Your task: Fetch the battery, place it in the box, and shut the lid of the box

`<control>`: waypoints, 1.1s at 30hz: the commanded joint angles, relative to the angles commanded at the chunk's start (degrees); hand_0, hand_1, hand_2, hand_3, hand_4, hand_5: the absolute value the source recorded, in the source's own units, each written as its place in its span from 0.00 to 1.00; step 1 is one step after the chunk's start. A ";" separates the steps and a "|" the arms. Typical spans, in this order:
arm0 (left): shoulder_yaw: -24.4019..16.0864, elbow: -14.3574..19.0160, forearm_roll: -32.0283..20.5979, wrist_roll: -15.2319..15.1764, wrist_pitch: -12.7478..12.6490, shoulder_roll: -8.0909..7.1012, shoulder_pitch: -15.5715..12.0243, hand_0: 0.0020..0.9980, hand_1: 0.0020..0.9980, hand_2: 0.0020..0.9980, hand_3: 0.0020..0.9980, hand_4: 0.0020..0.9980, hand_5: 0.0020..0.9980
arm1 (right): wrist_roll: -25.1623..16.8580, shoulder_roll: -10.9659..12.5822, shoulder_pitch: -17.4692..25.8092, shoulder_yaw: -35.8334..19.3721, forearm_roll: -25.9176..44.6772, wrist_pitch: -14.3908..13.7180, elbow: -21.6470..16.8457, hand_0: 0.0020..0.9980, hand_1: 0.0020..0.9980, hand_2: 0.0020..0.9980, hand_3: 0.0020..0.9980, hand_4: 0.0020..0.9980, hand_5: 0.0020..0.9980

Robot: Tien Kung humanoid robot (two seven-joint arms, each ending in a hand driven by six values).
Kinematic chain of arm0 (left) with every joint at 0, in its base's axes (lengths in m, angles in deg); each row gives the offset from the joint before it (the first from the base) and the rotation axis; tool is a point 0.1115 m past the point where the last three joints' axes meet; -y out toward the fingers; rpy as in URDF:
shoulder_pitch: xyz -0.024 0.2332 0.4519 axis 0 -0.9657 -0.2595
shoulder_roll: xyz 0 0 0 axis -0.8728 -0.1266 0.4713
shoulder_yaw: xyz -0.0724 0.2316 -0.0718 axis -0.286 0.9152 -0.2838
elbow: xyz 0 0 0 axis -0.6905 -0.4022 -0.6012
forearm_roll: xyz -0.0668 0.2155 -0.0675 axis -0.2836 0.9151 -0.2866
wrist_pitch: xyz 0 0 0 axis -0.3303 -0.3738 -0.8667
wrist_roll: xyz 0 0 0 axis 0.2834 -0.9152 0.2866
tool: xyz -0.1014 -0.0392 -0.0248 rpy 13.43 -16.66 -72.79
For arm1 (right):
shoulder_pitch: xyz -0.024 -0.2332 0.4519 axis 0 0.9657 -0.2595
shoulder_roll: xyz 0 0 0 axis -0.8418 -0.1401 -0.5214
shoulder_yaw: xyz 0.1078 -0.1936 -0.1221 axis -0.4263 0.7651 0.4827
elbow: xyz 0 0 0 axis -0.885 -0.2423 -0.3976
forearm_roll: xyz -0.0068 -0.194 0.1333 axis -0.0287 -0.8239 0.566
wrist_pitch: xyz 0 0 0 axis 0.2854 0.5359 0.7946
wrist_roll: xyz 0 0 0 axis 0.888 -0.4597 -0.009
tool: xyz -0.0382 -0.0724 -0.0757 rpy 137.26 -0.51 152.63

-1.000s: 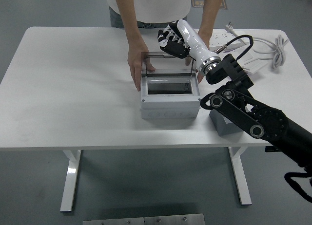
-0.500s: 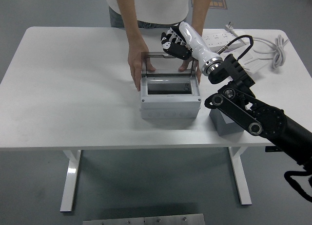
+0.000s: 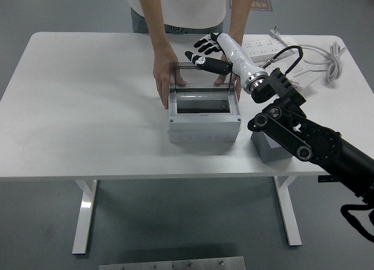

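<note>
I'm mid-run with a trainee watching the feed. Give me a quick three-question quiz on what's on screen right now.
1. True or false: the box lid stands raised.
2. Multiple choice: the right hand is A) gripping the box's front wall, B) open, fingers spread at the lid's top edge, C) resting flat on the table.
3. Short answer: what are the person's hands doing?

Key
1. True; the tinted lid stands up at the box's far side.
2. B.
3. They rest against the box's left and right sides, apparently steadying it.
</note>
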 joint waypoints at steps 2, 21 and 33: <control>0.00 -0.01 0.03 -0.02 0.02 0.03 0.03 0.59 0.68 0.59 0.58 0.55 0.00 | -0.07 -0.05 0.02 0.19 0.16 -0.19 0.29 0.79 0.69 0.68 0.70 1.00 0.93; -0.22 0.03 0.74 0.02 0.33 0.02 0.36 0.59 0.68 0.59 0.58 0.54 0.00 | -2.52 -0.97 -0.67 2.46 1.53 -1.78 5.24 0.82 0.71 0.69 0.71 1.00 0.96; -0.14 -0.08 0.84 -0.22 0.39 0.09 0.56 0.59 0.68 0.59 0.58 0.55 0.00 | -2.70 -1.09 -1.32 2.87 2.56 -1.88 5.88 0.82 0.71 0.68 0.71 1.00 0.95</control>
